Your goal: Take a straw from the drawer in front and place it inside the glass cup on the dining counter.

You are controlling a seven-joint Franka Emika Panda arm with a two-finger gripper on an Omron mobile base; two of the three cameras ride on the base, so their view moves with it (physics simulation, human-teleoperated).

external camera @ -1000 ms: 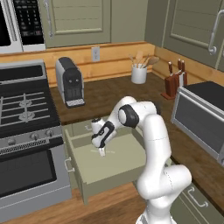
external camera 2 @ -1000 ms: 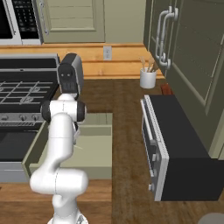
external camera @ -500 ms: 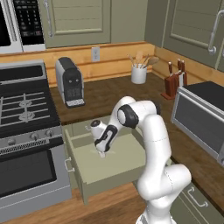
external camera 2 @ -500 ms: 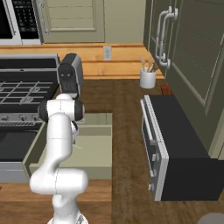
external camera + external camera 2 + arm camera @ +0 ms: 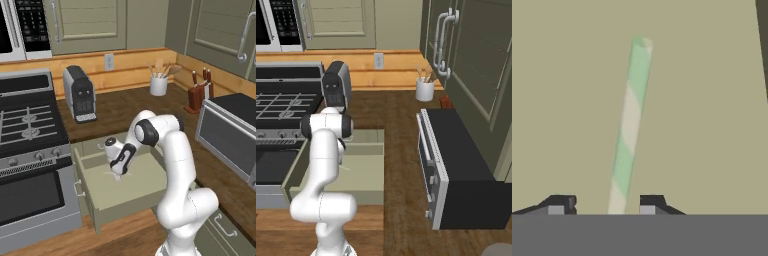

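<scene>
We see the gripper [image 5: 118, 173] a little lower inside the drawer [image 5: 140, 192] than a second ago. Our hand view shows the straw [image 5: 629, 127] between its fingertips.

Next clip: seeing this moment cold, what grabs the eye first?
The white arm bends down into the open drawer beside the stove, its gripper low over the drawer floor. In the hand view, a green-and-white striped straw lies on the pale floor, running between the parted fingertips.
</scene>
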